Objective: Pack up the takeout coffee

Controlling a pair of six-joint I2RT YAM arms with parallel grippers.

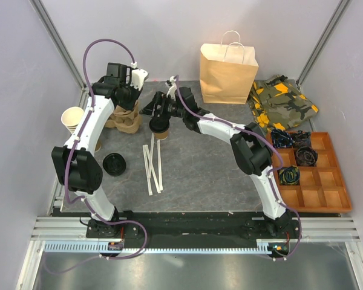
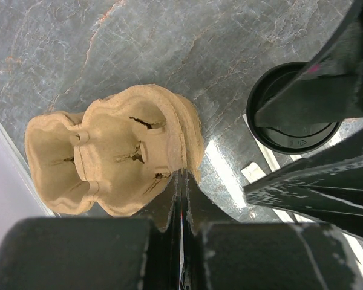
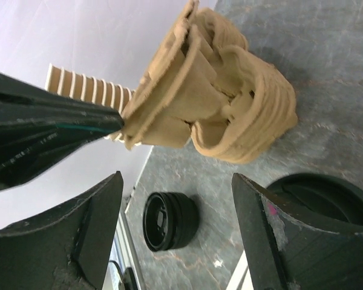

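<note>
top external, right hand [image 1: 156, 112] at takeout coffee [image 1: 160, 127]

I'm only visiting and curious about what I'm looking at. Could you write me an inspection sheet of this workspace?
Surface: grey marbled tabletop.
Job's things: lidded coffee cup upright mid-table; paper bag upright at the back.
Clutter: pulp cup carriers, cup stack, stack of black lids, white sticks, camouflage cloth, wooden tray holding dark bundles.
Grippers: left gripper shut on a carrier's edge; right gripper open, over the coffee cup.
Cables: purple cables along both arms.
Surroundings: pale walls, metal frame.
</note>
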